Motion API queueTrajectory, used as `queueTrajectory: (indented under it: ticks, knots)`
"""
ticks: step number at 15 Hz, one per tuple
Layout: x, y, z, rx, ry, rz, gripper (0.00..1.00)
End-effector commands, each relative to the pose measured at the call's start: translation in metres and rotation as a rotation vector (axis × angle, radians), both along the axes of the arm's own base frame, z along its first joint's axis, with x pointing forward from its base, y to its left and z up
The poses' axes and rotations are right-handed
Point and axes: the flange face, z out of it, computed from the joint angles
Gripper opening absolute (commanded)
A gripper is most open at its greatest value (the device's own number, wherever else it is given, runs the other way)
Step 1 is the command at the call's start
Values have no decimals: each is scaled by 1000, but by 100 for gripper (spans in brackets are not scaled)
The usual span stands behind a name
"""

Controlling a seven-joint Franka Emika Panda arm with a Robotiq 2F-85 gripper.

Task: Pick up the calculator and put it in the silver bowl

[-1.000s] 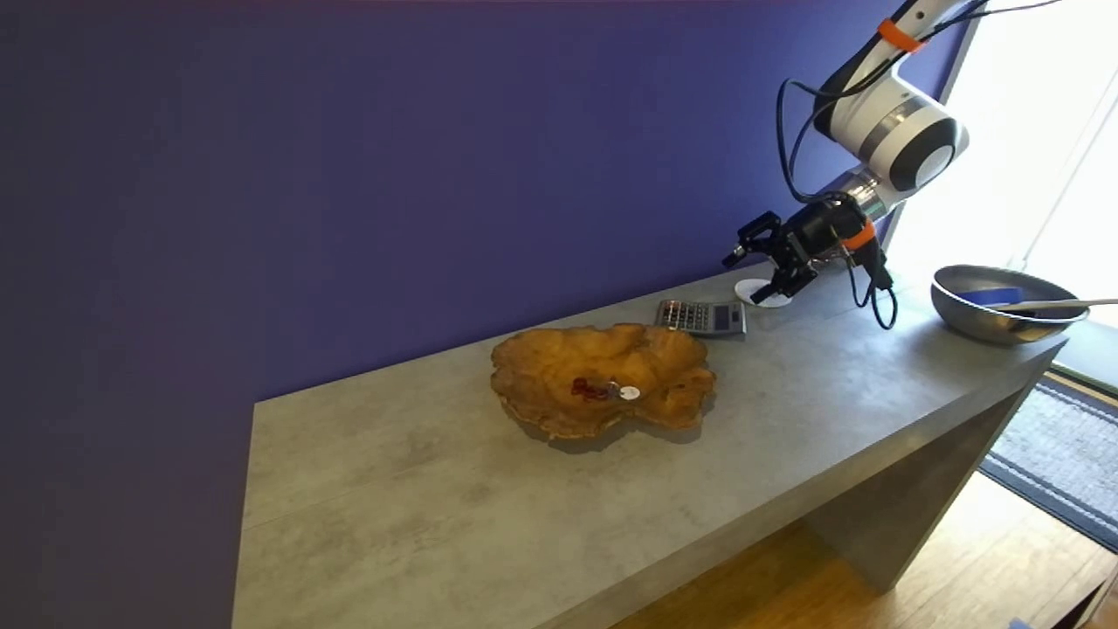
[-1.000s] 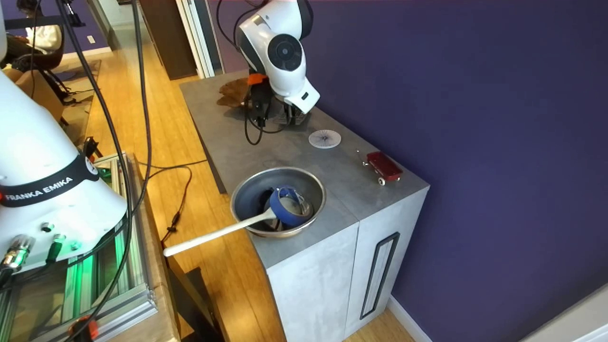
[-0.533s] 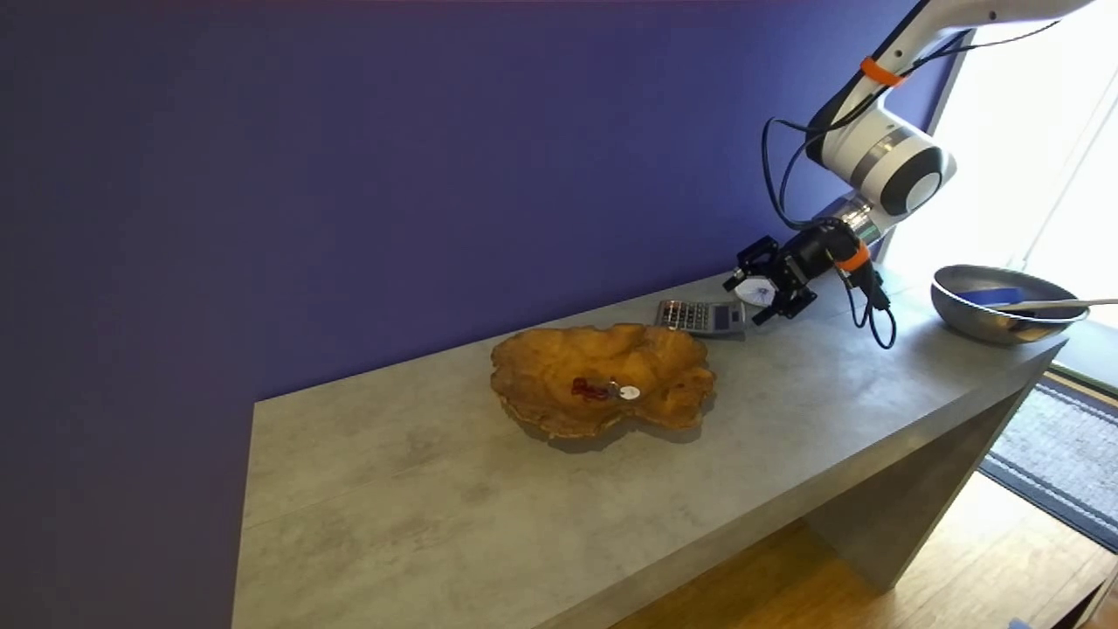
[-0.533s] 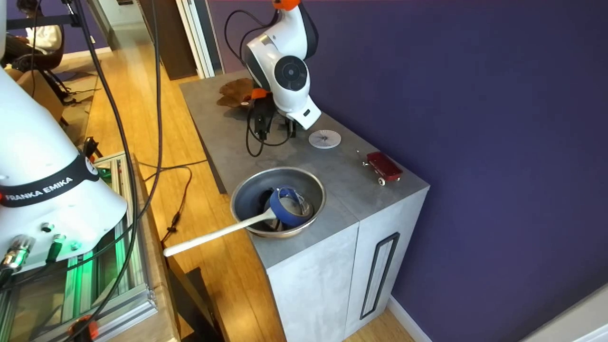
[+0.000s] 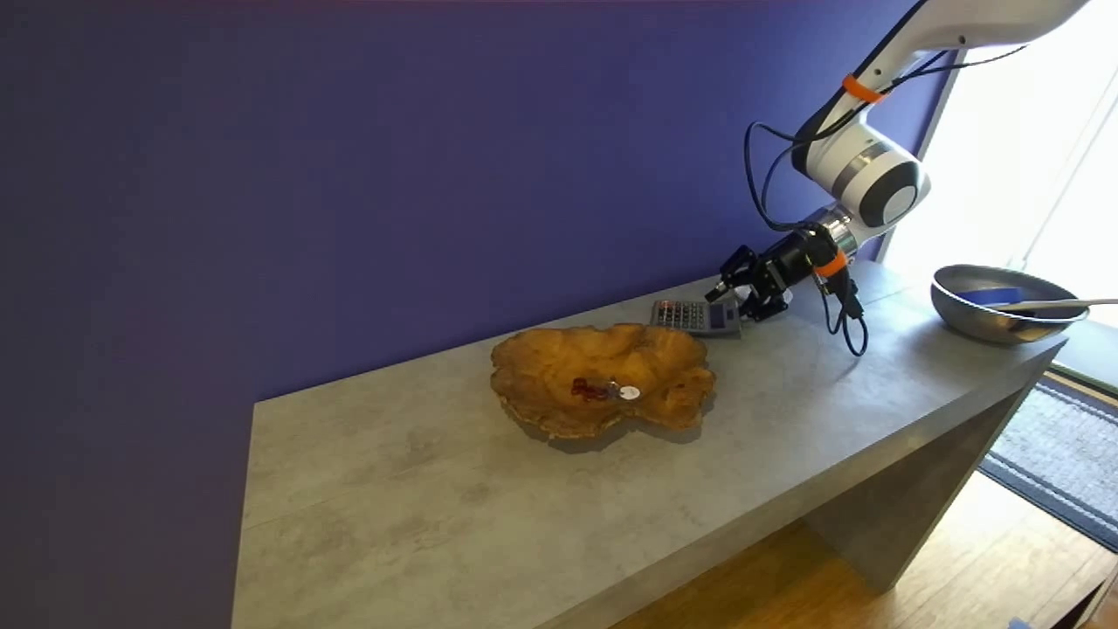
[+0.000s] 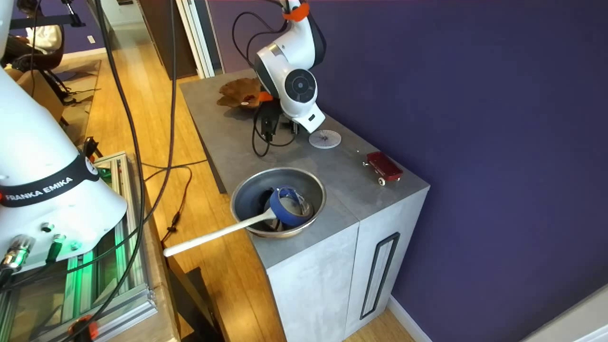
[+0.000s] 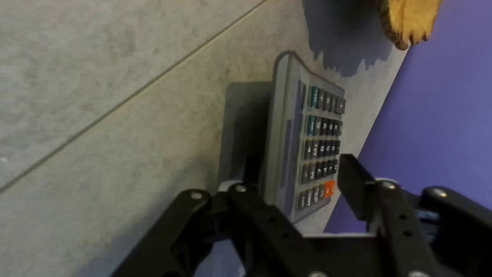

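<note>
The dark-grey calculator (image 5: 696, 317) lies on the counter near the wall. It also fills the middle of the wrist view (image 7: 288, 142), keys showing. My gripper (image 5: 732, 303) is at its display end, low over the counter, with its jaws open. In the wrist view the gripper (image 7: 300, 169) has one finger (image 7: 251, 169) beside the calculator's left edge and the other by its key side; firm contact cannot be told. In an exterior view the arm hides the calculator. The silver bowl (image 5: 987, 323) stands at the counter's end, also seen in an exterior view (image 6: 311, 186).
A wavy brown dish (image 5: 541, 358) with small red items sits beside the calculator; its edge shows in the wrist view (image 7: 409, 21). A white disc (image 6: 325, 139) and red wagon (image 6: 384, 166) are near the wall. The bowl holds a blue thing (image 6: 287, 216) and white handle (image 6: 218, 234).
My gripper has come down and moved toward the calculator, from over the white disc to its display end. The calculator has shifted very slightly toward the dish. The bowl has not moved.
</note>
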Motion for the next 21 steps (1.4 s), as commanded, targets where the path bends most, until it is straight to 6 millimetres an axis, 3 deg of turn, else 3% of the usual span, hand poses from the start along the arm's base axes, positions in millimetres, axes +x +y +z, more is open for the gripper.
queueTrajectory:
  ticks: [1,5,10,16,19,21]
  knots:
    - [12,3,-5,66,-21,-7,27]
    - [14,3,8,207,-105,62,1]
    - [2,0,38,296,-249,141,4]
    - [-7,61,87,196,-321,381,4]
    - [-36,66,110,175,-331,497,4]
    - [-69,55,118,147,-307,568,4]
